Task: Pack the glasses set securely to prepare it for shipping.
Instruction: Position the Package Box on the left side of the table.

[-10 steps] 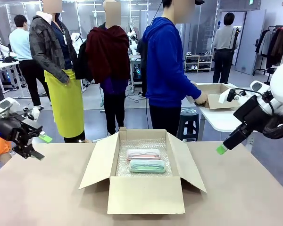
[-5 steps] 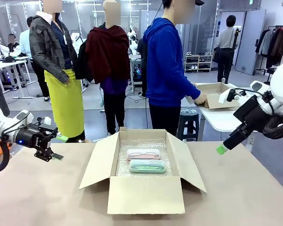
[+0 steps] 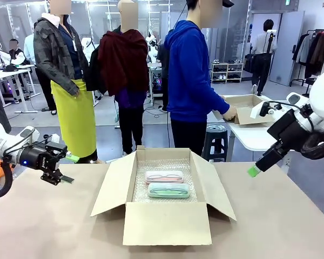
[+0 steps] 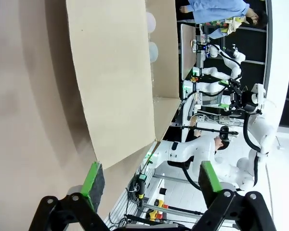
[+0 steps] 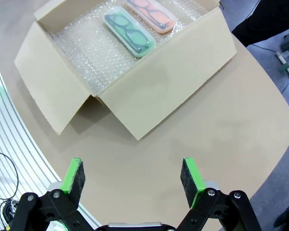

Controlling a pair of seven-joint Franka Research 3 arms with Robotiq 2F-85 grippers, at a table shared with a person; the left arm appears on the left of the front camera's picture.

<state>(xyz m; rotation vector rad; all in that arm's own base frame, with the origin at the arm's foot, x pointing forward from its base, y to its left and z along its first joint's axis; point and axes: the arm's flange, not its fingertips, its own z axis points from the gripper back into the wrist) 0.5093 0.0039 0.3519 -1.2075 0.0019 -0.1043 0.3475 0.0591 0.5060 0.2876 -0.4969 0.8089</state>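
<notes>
Brown counter (image 3: 54,226), open box (image 3: 167,221) at its middle.
Inside the box lie the pink case (image 3: 164,177) and green case (image 3: 168,190); left end effector (image 3: 63,168) and right end effector (image 5: 132,180) flank it, both spread, empty.

From the front, the box's (image 3: 167,222) near wall leaves in view the bottom edge of the mint green case (image 3: 169,190). The right end effector (image 3: 253,171) only shows one green pad, so its gap's unreadable there. In the left wrist shot the box flap (image 4: 113,77) runs off the top edge. The pink case (image 5: 151,13) is clipped by the right wrist frame's top.
</notes>
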